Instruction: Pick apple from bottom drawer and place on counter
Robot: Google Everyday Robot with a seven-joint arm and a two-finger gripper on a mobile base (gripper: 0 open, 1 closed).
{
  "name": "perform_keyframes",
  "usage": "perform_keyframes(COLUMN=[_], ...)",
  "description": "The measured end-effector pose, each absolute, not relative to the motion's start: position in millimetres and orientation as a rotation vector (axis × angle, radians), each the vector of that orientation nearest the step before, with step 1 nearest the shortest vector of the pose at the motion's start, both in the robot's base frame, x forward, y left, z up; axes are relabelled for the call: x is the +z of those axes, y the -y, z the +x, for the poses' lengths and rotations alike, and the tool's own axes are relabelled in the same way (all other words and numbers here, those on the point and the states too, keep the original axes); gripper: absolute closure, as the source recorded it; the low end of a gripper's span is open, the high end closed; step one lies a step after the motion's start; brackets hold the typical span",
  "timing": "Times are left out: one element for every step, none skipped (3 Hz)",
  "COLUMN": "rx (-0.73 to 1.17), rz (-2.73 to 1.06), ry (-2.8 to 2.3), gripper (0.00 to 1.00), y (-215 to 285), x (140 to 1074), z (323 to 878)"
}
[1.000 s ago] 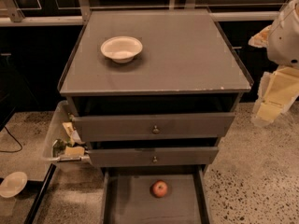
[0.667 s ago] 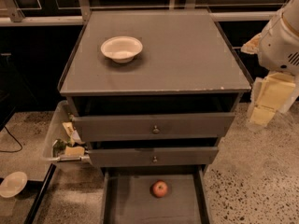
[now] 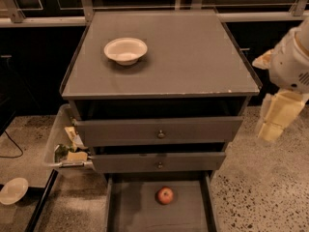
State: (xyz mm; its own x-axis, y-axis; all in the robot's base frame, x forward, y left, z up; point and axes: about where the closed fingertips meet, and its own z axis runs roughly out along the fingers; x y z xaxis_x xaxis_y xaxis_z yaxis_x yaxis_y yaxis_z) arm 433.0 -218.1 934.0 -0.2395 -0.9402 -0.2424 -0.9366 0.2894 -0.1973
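We see the apple (image 3: 165, 195) on the floor of the open bottom drawer (image 3: 135, 211), bottom ctr. The gripper (image 3: 273, 125) hangs at the right edge, apart from the counter (image 3: 193, 57); can't tell if it's clenched or released. A white bowl (image 3: 125, 50) sits on the counter, upper left.

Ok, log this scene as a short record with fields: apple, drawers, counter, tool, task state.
apple: lying near the middle of the bottom drawer, nothing touching it
bottom drawer: pulled open
knobbed drawers: two, above the bottom drawer
counter: holds a white bowl at back left
tool: right of the cabinet, beside the counter's front right corner, well apart from the apple
task state: apple not yet picked
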Motion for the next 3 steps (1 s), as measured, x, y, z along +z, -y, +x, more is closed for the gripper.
perform_keyframes(rx=[0.066,0.135,0.212], rz=[-1.637,-1.624,-1.619], ry=[-2.278,-2.239,-2.161], gripper=[0.0,0.0,0.0], y=[231.1,236.9,230.7], x=[876.2,810.5,750.5], z=[428.0,434.5,450.5])
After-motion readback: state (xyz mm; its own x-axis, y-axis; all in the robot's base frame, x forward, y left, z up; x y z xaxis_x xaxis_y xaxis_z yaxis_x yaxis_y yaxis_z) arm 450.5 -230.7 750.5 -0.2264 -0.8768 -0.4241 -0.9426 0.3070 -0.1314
